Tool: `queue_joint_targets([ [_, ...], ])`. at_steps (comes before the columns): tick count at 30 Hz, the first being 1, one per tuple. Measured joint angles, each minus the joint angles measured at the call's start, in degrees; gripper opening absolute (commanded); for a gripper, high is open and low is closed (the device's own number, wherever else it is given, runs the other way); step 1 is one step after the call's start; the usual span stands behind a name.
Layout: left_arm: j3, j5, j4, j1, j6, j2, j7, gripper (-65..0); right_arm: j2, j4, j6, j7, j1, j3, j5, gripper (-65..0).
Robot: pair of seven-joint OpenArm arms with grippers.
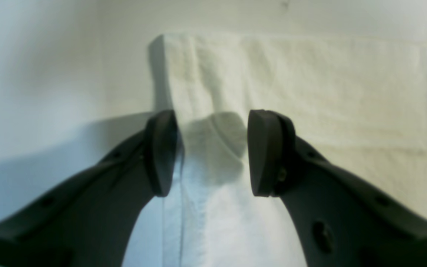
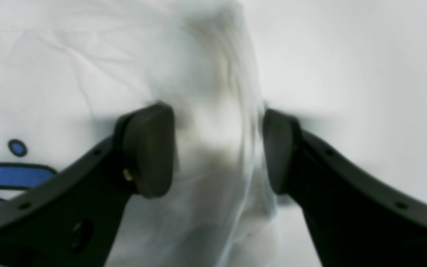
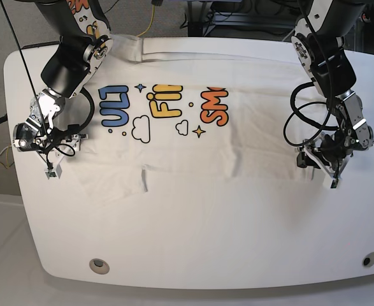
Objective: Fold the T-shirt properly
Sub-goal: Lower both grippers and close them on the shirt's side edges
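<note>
Surface: white table (image 3: 193,236) with rounded corners; cables and dark equipment lie beyond its far edge, close to both arms.
T-shirt position: the T-shirt (image 3: 193,137) lies on the table between the two grippers, print up, its lower part already doubled so only some of the blue, yellow and orange letters show above the fold.
Left gripper: the left gripper (image 3: 323,172) is low at one end of the folded edge. In its wrist view the left gripper (image 1: 211,152) has its jaws parted with a raised ridge of cloth between them; one pad looks to touch the fabric, the other stands clear.
Right gripper: the right gripper (image 3: 51,159) sits at the opposite end of the shirt. Seen close, the right gripper (image 2: 219,152) is spread wide around a bunched hump of cloth; whether the pads press it I cannot tell.
Step in hand: probably seizing the two side edges, ready for another fold.
Next move: likely both jaws must close firmly on every layer, then lift together and carry the edge evenly, so the fabric does not skew or slip.
Risk: a grip on the top layer alone would pull the earlier fold open.
Containers: none in view; nothing is held in anything.
</note>
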Motion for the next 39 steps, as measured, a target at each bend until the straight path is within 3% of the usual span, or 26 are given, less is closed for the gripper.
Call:
queue_joint_targets([
  [2, 0.0, 0.0, 0.0, 0.0, 0.0, 0.0, 0.0, -39.2, 0.0, 0.0, 0.0, 0.0, 0.0, 0.0, 0.0, -25.9],
  [7, 0.0, 0.1, 0.0, 0.0, 0.0, 0.1, 0.2, -64.6, 0.0, 0.0, 0.0, 0.0, 0.0, 0.0, 0.0, -25.9],
  [19, 0.0, 0.0, 0.0, 0.3, 0.0, 0.2, 0.2, -62.3, 0.0, 0.0, 0.0, 0.2, 0.0, 0.0, 0.0, -25.9],
  [30, 0.0, -0.1, 0.0, 0.5, 0.0, 0.1, 0.2, -62.3, -2.8, 0.0, -0.1, 2.1, 0.0, 0.0, -0.2, -25.9],
  [39, 0.0, -0.5, 0.1, 0.9, 0.0, 0.1, -0.4, -62.3, -3.2, 0.1, -0.2, 3.0, -0.1, 0.0, -0.7, -26.1],
])
